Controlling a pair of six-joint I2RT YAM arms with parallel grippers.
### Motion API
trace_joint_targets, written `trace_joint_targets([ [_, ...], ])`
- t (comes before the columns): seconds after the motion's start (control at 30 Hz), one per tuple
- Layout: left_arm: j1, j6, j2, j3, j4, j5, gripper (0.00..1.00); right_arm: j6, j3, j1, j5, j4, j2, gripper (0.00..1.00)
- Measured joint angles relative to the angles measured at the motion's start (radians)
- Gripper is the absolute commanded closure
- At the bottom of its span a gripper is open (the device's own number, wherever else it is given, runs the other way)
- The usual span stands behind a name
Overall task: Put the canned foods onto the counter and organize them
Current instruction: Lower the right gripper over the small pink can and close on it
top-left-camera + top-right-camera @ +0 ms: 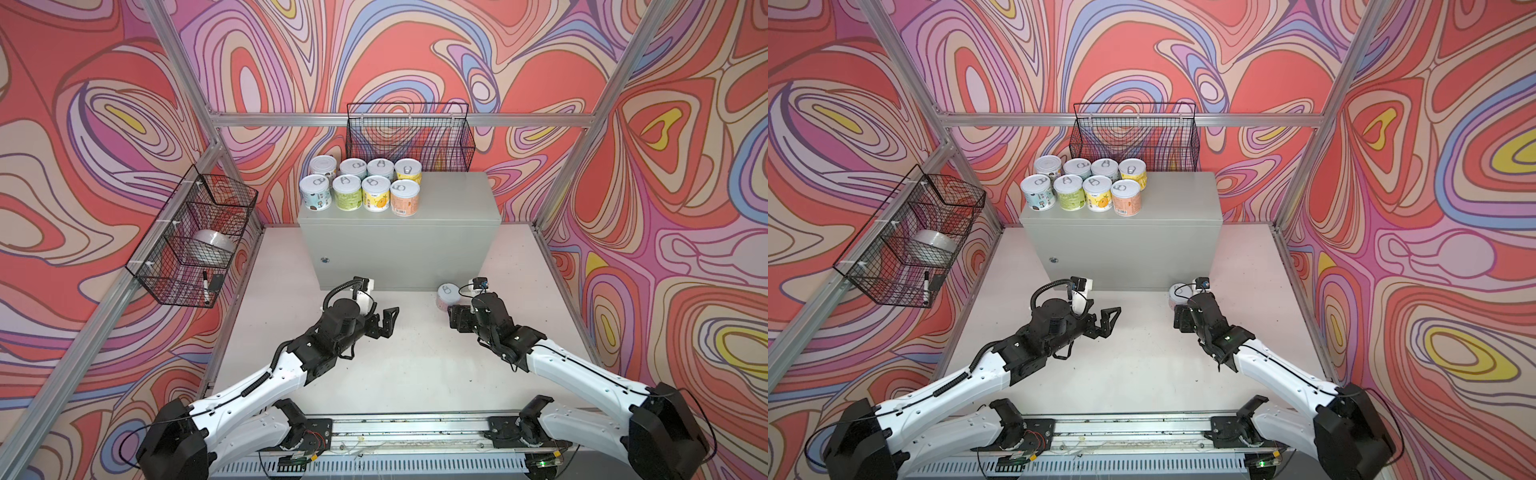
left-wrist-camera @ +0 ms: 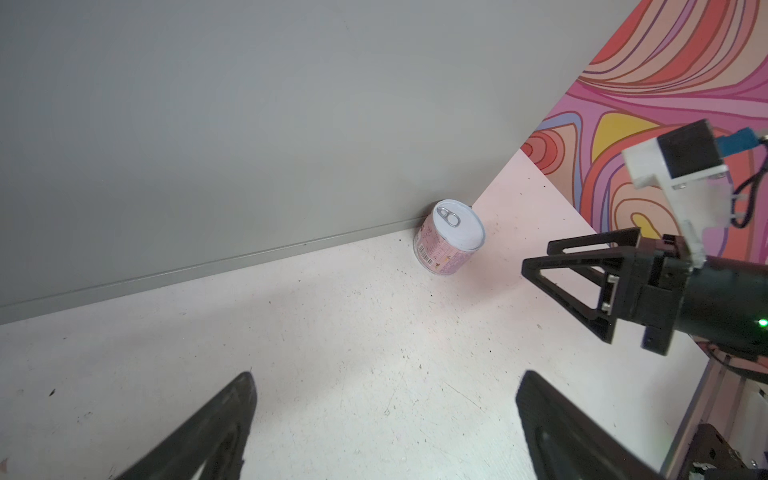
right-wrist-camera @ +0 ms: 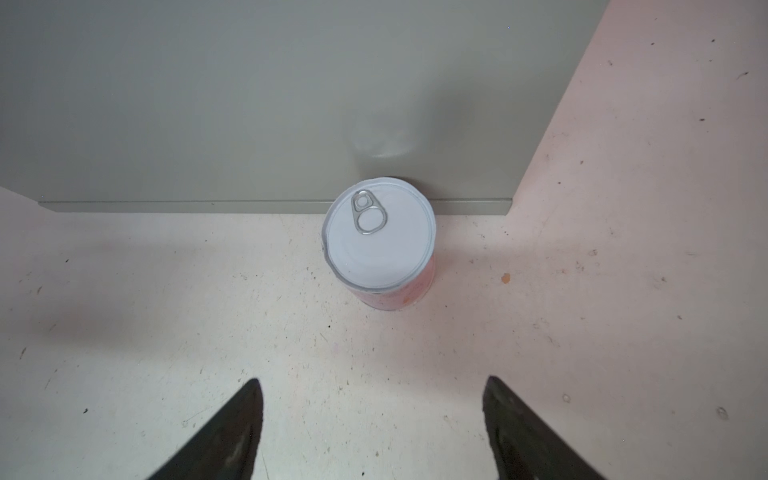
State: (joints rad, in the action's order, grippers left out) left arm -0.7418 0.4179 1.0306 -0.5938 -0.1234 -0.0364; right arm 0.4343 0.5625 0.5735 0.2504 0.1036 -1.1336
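In both top views 8 cans [image 1: 347, 195] stand in 2 rows on the counter [image 1: 415, 241]; 1 pink can [image 1: 446, 296] stands upright on the table [image 1: 415, 374], against the counter front. In the left wrist view the left gripper [image 2: 386, 382] is spread, empty. In the right wrist view the right gripper [image 3: 374, 380] is spread, empty, near the pink can.

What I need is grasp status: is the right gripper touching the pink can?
Apart: right wrist view shows bare floor between pink can and right gripper.
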Motion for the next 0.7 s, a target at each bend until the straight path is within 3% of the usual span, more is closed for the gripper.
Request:
trace_joint_targets([
  [0.7,0.0,-0.085,0.096,0.014,-0.106,0.044,0.0,-0.075,0.007,0.043,0.22,-0.483,-0.497,0.14],
])
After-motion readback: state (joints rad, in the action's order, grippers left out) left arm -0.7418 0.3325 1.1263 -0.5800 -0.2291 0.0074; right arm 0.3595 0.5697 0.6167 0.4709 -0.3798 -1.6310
